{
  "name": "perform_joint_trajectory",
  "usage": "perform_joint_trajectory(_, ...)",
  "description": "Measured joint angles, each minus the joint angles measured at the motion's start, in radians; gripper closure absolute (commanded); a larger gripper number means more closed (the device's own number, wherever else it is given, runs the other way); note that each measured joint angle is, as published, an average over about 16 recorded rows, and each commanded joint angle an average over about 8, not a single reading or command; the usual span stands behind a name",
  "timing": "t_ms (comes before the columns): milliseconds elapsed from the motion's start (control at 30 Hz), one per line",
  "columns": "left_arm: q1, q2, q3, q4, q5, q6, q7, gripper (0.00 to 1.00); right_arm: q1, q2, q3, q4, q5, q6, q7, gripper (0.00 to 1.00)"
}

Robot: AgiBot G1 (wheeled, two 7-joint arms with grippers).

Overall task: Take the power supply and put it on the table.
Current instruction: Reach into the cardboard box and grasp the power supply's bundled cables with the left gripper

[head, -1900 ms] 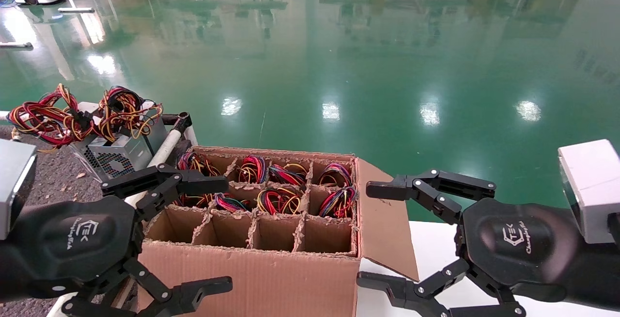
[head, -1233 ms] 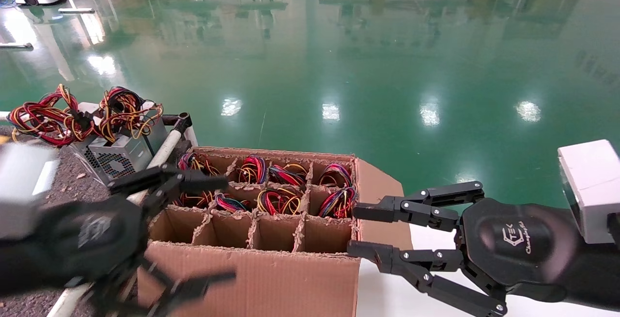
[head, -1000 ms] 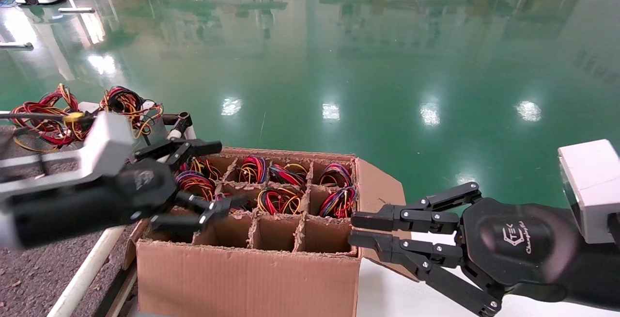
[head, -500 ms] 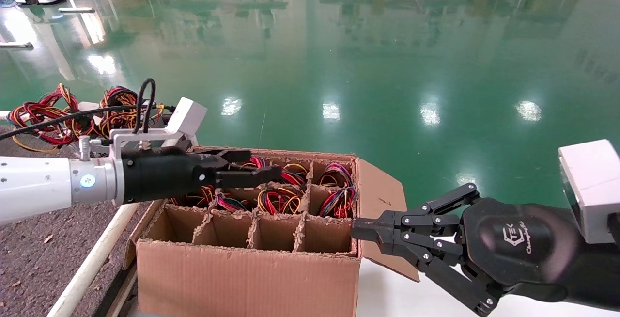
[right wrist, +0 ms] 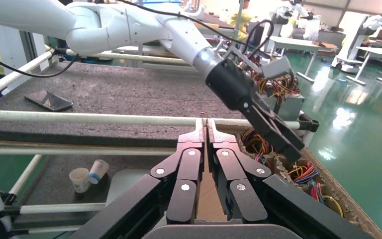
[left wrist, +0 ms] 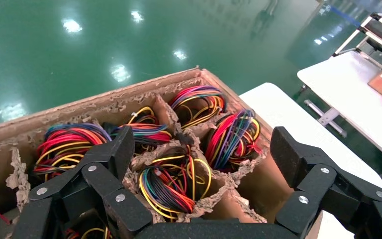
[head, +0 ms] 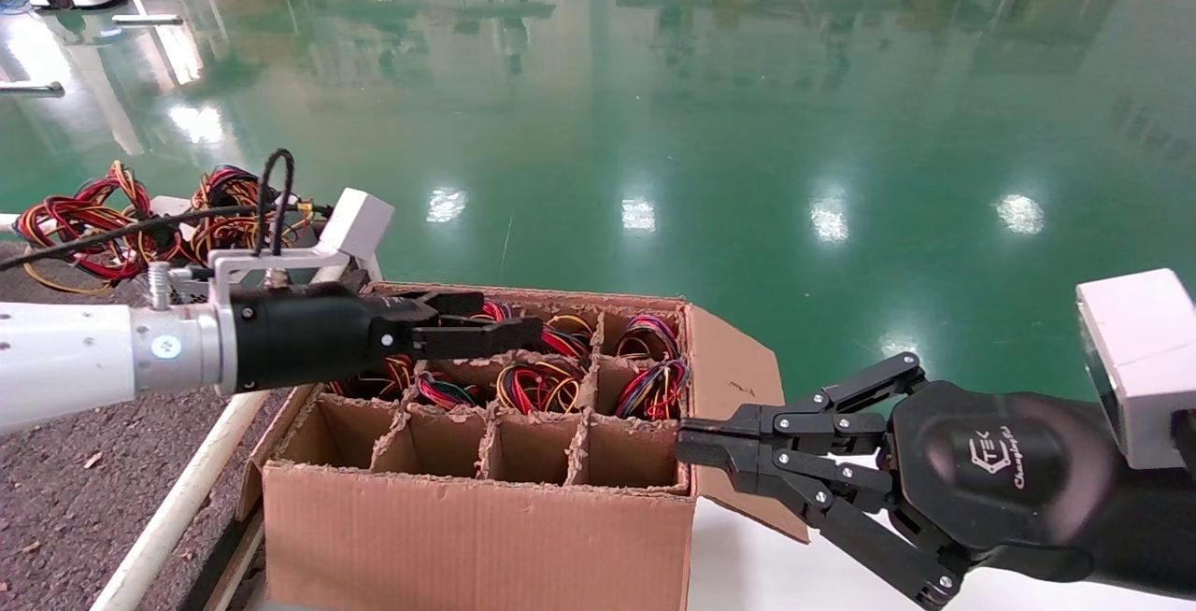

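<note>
On the dark speckled table [head: 56, 490] at far left, wire-topped power supplies [head: 220, 219] sit at its far edge behind the arm. The left gripper [head: 491, 321], fingers spread wide and holding nothing, hovers over the wire bundles [head: 537, 385] in the far cells of the divided cardboard box [head: 476, 536]. At right, the right gripper [head: 687, 438] has its fingers pressed together, empty, touching the box's right flap.

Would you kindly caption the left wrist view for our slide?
Open left gripper hovers above coiled wire bundles packed in a divided cardboard box.
</note>
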Motion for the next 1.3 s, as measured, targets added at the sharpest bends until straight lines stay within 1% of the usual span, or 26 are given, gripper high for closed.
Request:
perform_joint_trajectory(433,-0.023,0.034,0.047,0.065,0.038,0.045,-0.076,0.00,0.000,0.000,0.000,0.000,0.000,0.000,0.000,0.00)
perform_joint_trajectory(500,-0.025,0.036,0.051,0.071,0.040,0.052,-0.083,0.14,0.000,0.000,0.000,0.000,0.000,0.000,0.000,0.00)
perform_joint_trajectory(533,-0.025,0.036,0.052,0.074,0.040,0.055,-0.086,0.24,0.000,0.000,0.000,0.000,0.000,0.000,0.000,0.00)
perform_joint_trajectory(700,-0.023,0.040,0.057,0.083,0.041,0.062,-0.102,0.86,0.000,0.000,0.000,0.000,0.000,0.000,0.000,0.00)
perform_joint_trajectory(767,-0.023,0.042,0.059,0.086,0.043,0.062,-0.111,0.98,0.000,0.000,0.000,0.000,0.000,0.000,0.000,0.00)
perform_joint_trajectory(800,-0.022,0.043,0.060,0.087,0.043,0.061,-0.115,1.00,0.000,0.000,0.000,0.000,0.000,0.000,0.000,0.00)
perform_joint_trajectory(1300,-0.022,0.065,0.076,0.103,0.069,0.029,-0.165,0.99,0.000,0.000,0.000,0.000,0.000,0.000,0.000,0.00)
